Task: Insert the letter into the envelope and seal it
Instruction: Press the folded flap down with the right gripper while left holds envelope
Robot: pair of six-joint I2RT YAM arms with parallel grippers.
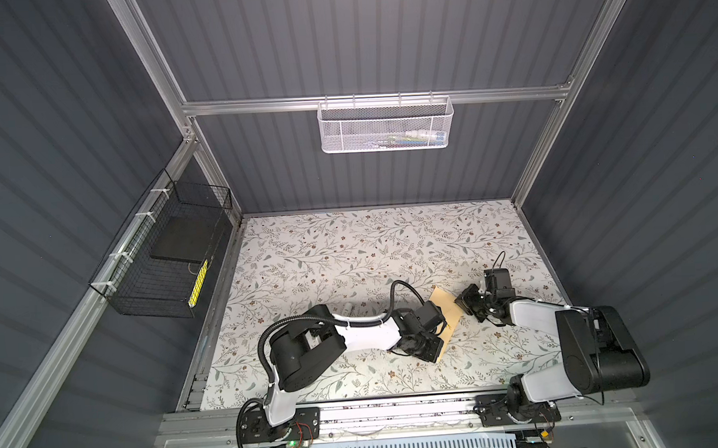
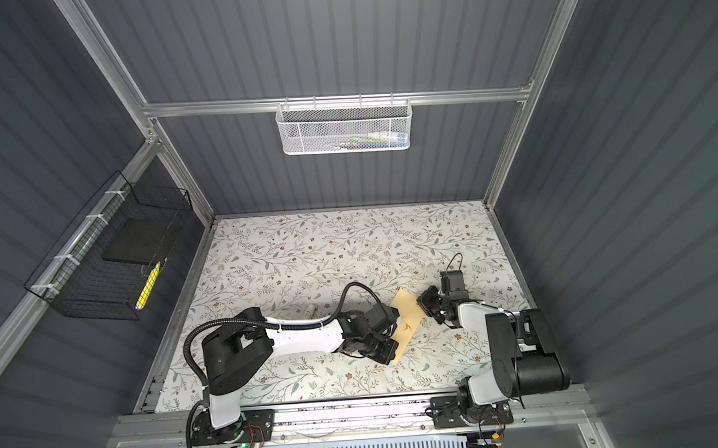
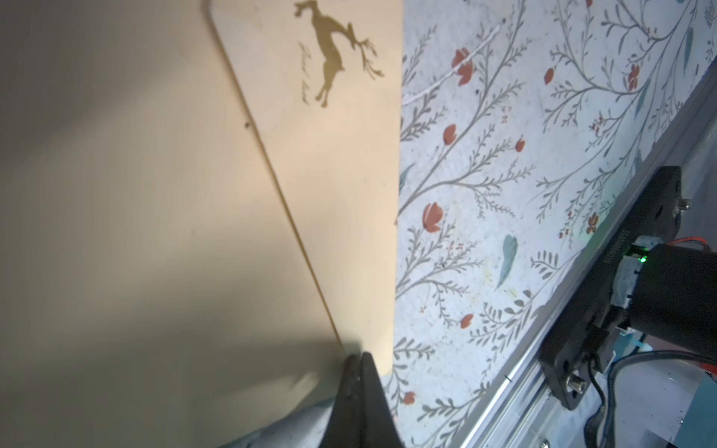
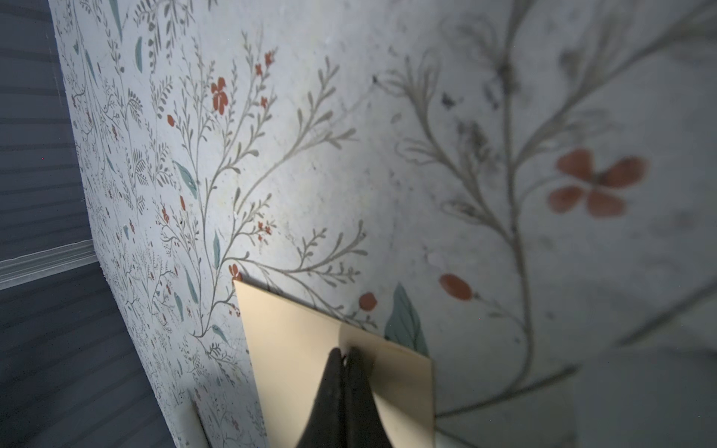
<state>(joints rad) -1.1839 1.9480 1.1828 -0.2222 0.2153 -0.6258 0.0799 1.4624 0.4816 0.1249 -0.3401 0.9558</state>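
Now, your left claw [image 3: 359,358] pinched closed, tips on tan envelope [image 1: 447,312] by flap edge. Right claw [image 4: 343,355] closed too, tips on opposite end. Envelope lies on bench [image 1: 329,255] between both claws, gold deer [image 3: 333,50] showing.

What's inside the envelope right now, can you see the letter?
The tan envelope has its flap folded down, covering the inside. No white sheet shows in any view; whether the letter is in there is hidden.
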